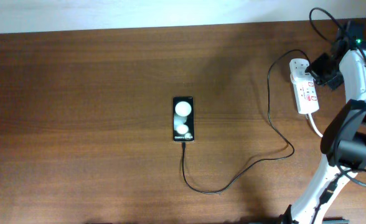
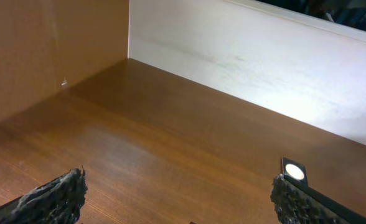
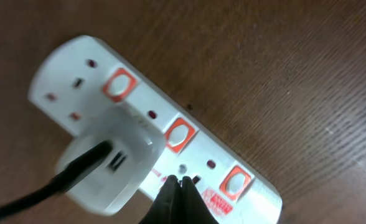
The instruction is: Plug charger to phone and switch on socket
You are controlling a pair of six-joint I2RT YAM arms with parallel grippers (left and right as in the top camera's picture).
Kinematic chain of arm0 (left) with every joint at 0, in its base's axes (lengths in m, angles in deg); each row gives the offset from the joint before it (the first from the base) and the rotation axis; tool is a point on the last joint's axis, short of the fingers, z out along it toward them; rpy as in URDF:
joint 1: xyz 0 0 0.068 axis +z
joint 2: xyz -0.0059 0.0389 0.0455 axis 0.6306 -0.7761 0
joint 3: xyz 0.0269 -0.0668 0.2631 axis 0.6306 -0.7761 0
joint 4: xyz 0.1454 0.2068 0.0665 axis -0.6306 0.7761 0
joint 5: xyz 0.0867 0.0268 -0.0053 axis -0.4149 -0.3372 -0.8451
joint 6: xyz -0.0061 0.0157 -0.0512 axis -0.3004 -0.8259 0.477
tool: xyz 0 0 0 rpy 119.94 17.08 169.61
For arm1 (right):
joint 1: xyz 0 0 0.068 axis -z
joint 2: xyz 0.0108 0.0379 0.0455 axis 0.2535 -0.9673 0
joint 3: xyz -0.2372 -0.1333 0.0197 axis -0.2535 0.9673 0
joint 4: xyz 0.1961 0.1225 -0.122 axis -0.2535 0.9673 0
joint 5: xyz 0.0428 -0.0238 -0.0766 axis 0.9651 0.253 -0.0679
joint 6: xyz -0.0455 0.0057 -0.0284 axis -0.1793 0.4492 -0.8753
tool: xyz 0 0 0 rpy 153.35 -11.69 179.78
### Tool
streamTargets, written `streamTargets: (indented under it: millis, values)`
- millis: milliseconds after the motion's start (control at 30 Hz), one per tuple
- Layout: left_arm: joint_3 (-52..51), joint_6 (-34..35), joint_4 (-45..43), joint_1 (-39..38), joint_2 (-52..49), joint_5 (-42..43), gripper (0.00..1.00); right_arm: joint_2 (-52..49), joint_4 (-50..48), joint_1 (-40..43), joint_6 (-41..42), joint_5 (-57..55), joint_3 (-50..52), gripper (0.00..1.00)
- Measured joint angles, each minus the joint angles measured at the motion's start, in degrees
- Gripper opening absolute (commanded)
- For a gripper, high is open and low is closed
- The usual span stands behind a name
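The phone (image 1: 183, 119) lies flat mid-table, its screen showing two round white lights. The thin black charger cable (image 1: 245, 172) runs from the phone's near end in a loop to a white adapter (image 3: 108, 174) plugged into the socket (image 1: 304, 87), a white power strip with red switches at the far right. My right gripper (image 3: 178, 182) is shut, its tips just above the strip between the middle red switch (image 3: 180, 134) and the third switch (image 3: 236, 182). My left gripper (image 2: 180, 193) is open and empty over bare table; a corner of the phone (image 2: 294, 169) shows by its right finger.
A thick white cord (image 1: 315, 125) leaves the strip's near end toward the right arm's base (image 1: 348, 143). A pale wall (image 2: 264, 62) runs along the table's far edge.
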Motion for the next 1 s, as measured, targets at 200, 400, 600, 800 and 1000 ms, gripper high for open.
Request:
streamTargets:
  millis: [200, 400, 600, 800, 1000]
  values:
    - [0.0, 0.0, 0.0, 0.0, 0.0, 0.0, 0.99, -3.8, -3.8, 0.5, -0.2, 0.0, 0.0, 0.04]
    - [0.0, 0.0, 0.0, 0.0, 0.0, 0.0, 0.99, -6.6, -5.8, 0.7, -0.4, 1.8, -0.5, 0.04]
    - [0.0, 0.0, 0.0, 0.0, 0.0, 0.0, 0.99, -8.0, -4.7, 1.3, -0.9, 3.4, -2.2, 0.04]
    - [0.0, 0.0, 0.0, 0.0, 0.0, 0.0, 0.99, -8.0, 1.5, 0.9, -1.4, 4.4, -4.2, 0.04]
    - [0.0, 0.0, 0.0, 0.0, 0.0, 0.0, 0.99, -8.1, 3.2, 0.3, -2.3, 5.5, -5.0, 0.04]
